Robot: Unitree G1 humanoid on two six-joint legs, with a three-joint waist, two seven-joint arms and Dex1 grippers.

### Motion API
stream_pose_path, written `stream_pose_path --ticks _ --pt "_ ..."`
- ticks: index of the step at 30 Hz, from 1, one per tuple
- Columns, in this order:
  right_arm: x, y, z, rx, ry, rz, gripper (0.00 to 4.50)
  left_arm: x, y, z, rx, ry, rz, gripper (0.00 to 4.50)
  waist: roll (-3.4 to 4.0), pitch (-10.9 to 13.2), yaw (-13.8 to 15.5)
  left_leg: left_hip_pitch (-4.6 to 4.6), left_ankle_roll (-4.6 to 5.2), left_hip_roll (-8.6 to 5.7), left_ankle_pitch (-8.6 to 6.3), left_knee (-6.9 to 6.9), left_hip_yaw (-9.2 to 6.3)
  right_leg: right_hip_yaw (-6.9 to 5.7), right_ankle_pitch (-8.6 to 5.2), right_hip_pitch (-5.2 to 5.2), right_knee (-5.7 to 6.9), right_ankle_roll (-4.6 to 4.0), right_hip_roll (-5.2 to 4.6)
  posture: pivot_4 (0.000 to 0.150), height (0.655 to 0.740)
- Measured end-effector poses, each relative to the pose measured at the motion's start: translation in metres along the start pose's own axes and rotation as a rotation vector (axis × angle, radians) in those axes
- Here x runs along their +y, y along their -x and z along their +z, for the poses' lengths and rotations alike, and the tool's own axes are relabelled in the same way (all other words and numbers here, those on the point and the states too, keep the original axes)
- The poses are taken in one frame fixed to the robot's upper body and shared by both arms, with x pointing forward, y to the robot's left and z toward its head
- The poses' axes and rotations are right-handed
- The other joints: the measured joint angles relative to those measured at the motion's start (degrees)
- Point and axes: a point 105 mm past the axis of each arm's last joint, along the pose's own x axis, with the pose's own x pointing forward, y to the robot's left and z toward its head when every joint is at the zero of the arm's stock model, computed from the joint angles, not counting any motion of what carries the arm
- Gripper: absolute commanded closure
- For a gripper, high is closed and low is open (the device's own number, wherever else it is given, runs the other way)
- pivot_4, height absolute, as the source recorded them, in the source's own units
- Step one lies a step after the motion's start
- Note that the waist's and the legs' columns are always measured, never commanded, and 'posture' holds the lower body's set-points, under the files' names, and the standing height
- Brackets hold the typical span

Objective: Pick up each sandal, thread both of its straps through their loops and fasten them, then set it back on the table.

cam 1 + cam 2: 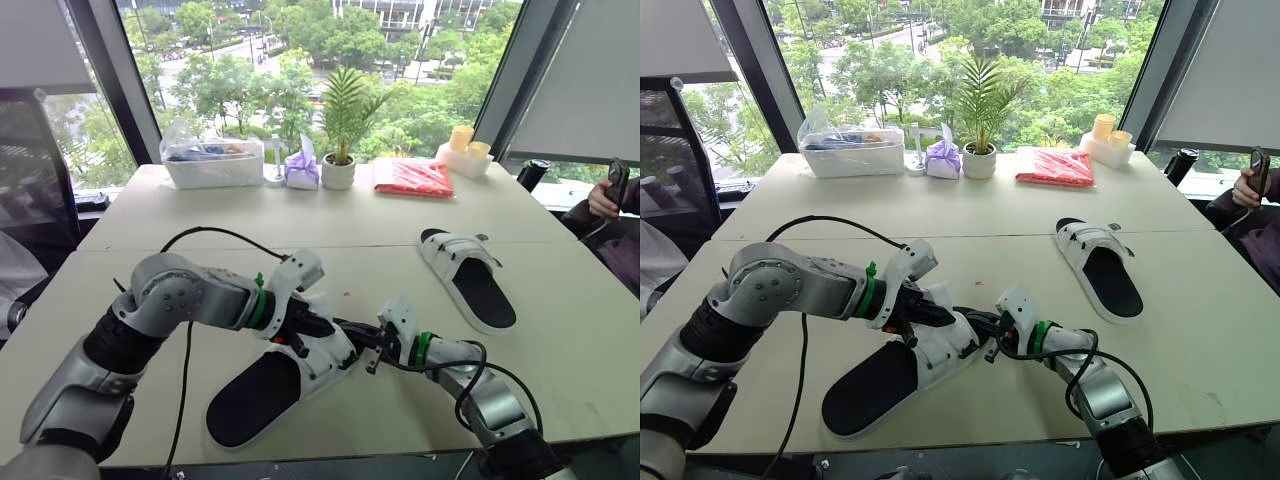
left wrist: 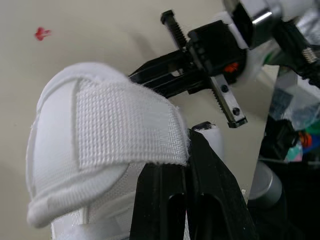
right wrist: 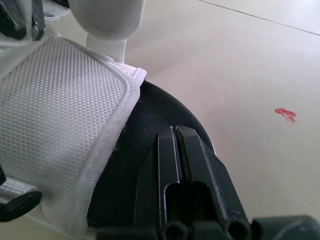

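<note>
Left eye view: a near sandal (image 1: 258, 397) is seen lying on the pale table (image 1: 560, 350), at about 6 o'clock, with its black sole up. The left gripper (image 1: 322, 328) is set on its white straps. The right gripper (image 1: 352, 333) is reached in from 4 o'clock, just beside the left one. A far sandal (image 1: 478, 288) is laid flat, well apart, toward 2 o'clock from the near one.

More is shown from the wrists. In the left wrist view a woven strap (image 2: 125, 120) is wrapped over the sandal's white hump. The end of the strap is pinched by the left gripper's fingers (image 2: 165, 180), which are pressed together. In the right wrist view the right gripper's fingers (image 3: 167, 155) are closed tight with nothing between them. They are held just over the black sole. A small red mark (image 3: 286, 114) is seen on the table.

Along the 12 o'clock edge a clear box (image 1: 212, 165), a purple pack (image 1: 302, 168), a potted plant (image 1: 340, 130) and a red packet (image 1: 413, 177) are lined up. Big windows with green trees are seen behind. A person's hand (image 1: 603, 200) is seen at 3 o'clock.
</note>
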Motion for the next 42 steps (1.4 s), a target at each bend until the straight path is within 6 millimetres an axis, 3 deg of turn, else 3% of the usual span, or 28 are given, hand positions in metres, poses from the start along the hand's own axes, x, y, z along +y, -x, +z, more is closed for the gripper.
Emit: stream_pose_path --ticks 8,15,21,26,35,39,42 --pt "0.001 0.000 -0.002 0.003 -0.004 0.001 4.50 -0.010 -0.005 -0.001 0.063 -0.137 -0.139 4.43 0.00 0.00 -0.01 0.00 0.00 0.01 0.01 -0.03 -0.01 0.00 0.00 -0.02 0.00 0.00 0.00 0.150 0.7400" --pt "0.001 0.002 -0.003 0.002 -0.008 -0.005 4.50 0.006 -0.005 -0.017 0.160 -0.176 -0.074 4.43 0.00 0.00 0.05 -0.01 0.01 0.01 0.01 -0.02 -0.02 0.00 0.00 -0.01 -0.01 0.00 0.00 0.150 0.7400" --pt "0.001 0.002 -0.003 0.001 -0.009 -0.010 4.50 0.012 -0.010 -0.014 0.160 -0.017 -0.070 4.43 0.00 0.00 0.05 -0.01 0.03 0.01 0.02 0.00 -0.05 -0.04 0.00 0.02 0.02 0.03 0.01 0.150 0.7400" --pt "0.001 0.002 -0.003 0.002 -0.010 -0.014 4.50 -0.004 -0.008 0.000 0.103 0.091 -0.171 4.43 -0.03 0.01 0.04 0.00 0.20 0.00 0.13 0.06 -0.05 -0.07 0.01 0.10 0.08 0.10 0.08 0.150 0.7400" --pt "0.001 0.002 -0.003 0.002 -0.010 -0.015 4.50 -0.008 -0.003 -0.003 0.091 0.045 -0.144 4.43 -0.02 0.01 0.03 0.02 0.15 0.01 0.15 0.07 -0.07 -0.06 0.05 0.12 0.13 0.16 0.17 0.150 0.7400" --pt "0.001 0.002 -0.003 0.002 -0.010 -0.014 4.50 -0.002 0.008 0.007 0.006 0.091 -0.096 2.87 -0.04 0.01 0.05 0.01 0.15 0.01 0.16 0.09 -0.08 -0.06 0.08 0.17 0.15 0.22 0.18 0.150 0.7400" --pt "0.002 0.001 -0.003 0.002 -0.008 -0.009 4.50 -0.005 0.019 0.013 -0.052 0.088 -0.102 1.39 -0.04 0.01 0.00 0.01 0.11 0.01 0.19 0.08 -0.08 -0.05 0.11 0.30 0.21 0.28 0.18 0.150 0.7400"
